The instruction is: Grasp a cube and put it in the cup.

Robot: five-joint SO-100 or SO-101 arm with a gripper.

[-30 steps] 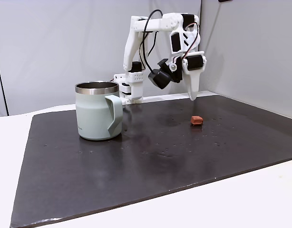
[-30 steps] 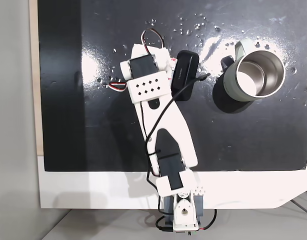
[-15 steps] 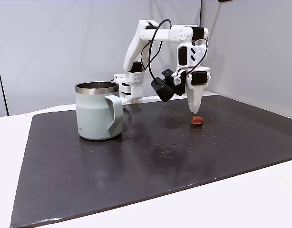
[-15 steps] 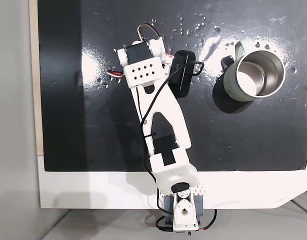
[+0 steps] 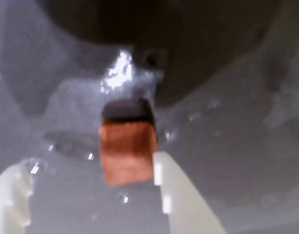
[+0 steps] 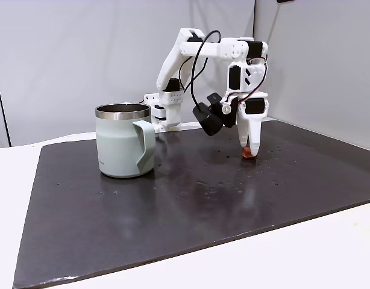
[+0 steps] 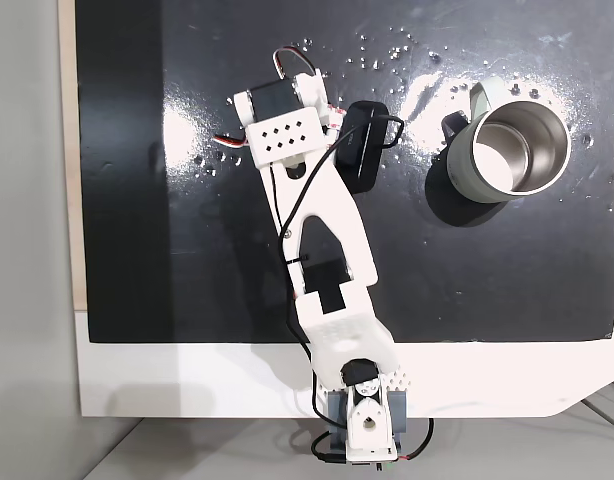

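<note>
Reddish-brown cube [image 5: 127, 152] touching one finger [image 5: 181, 200] of spread gripper [image 5: 91, 187], mat [image 5: 247, 161] beyond bare

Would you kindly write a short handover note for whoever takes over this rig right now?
Pincer: open, lowered to the mat, its fingers on either side of the cube; the right finger in the wrist view sits right beside it, the left one stands apart. Not gripped yet.
Cube: on the dark mat, under the pincer tips in a fixed view.
Cup: upright on the mat, well left of the cube in that view; nothing visible inside it from above.
Done: approach.
Left: close, lift, carry to the cup, drop.
</note>
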